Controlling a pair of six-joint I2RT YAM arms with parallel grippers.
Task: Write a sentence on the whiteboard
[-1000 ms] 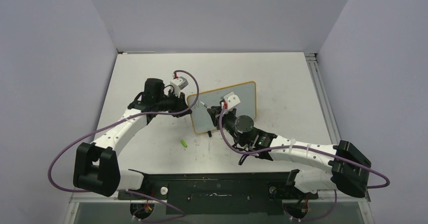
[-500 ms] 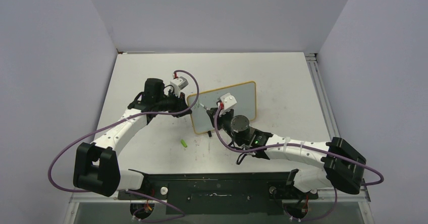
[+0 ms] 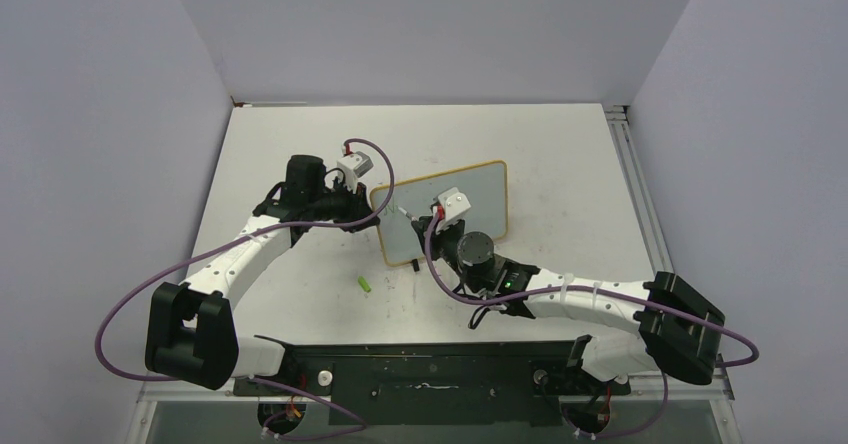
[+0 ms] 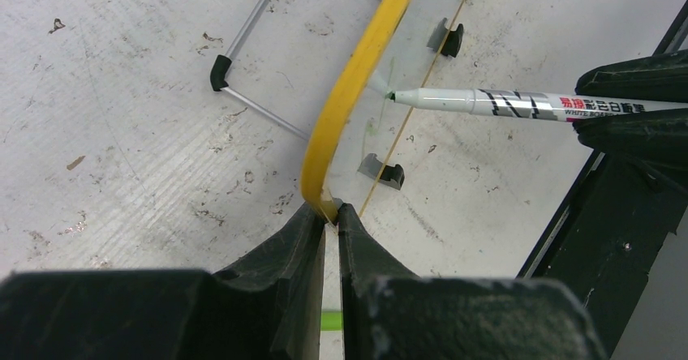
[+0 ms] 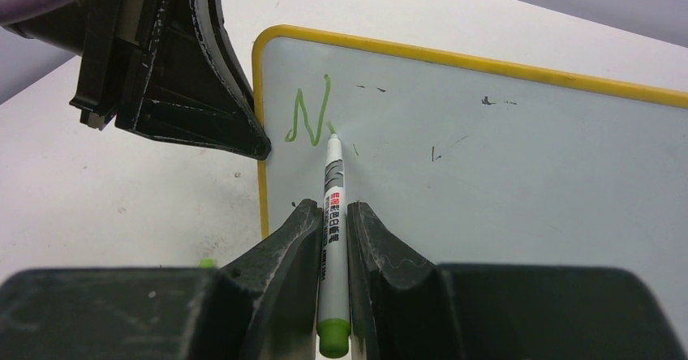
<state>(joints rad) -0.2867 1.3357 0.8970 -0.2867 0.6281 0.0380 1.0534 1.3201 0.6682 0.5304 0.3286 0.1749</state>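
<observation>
The whiteboard (image 3: 487, 196) stands tilted at mid-table, with a yellow frame (image 4: 357, 76) and a pale face (image 5: 503, 165). My left gripper (image 3: 372, 216) is shut on its left edge, the jaws pinching the frame (image 4: 331, 210). My right gripper (image 5: 331, 212) is shut on a white marker (image 5: 333, 186) with a green end. The marker's tip touches the board just right of a green "N" (image 5: 308, 118), the only part of the sentence that shows. In the left wrist view the marker (image 4: 503, 102) comes in from the right to the board's face.
A green cap (image 3: 366, 285) lies on the table in front of the board's left corner. A wire stand (image 4: 243, 76) props the board from behind, and small black feet (image 4: 389, 173) sit under it. Grey walls enclose the scuffed white table (image 3: 560, 144).
The right arm's wrist and elbow have shifted a little to the left along the board with the marker. The left arm and the board have not moved.
</observation>
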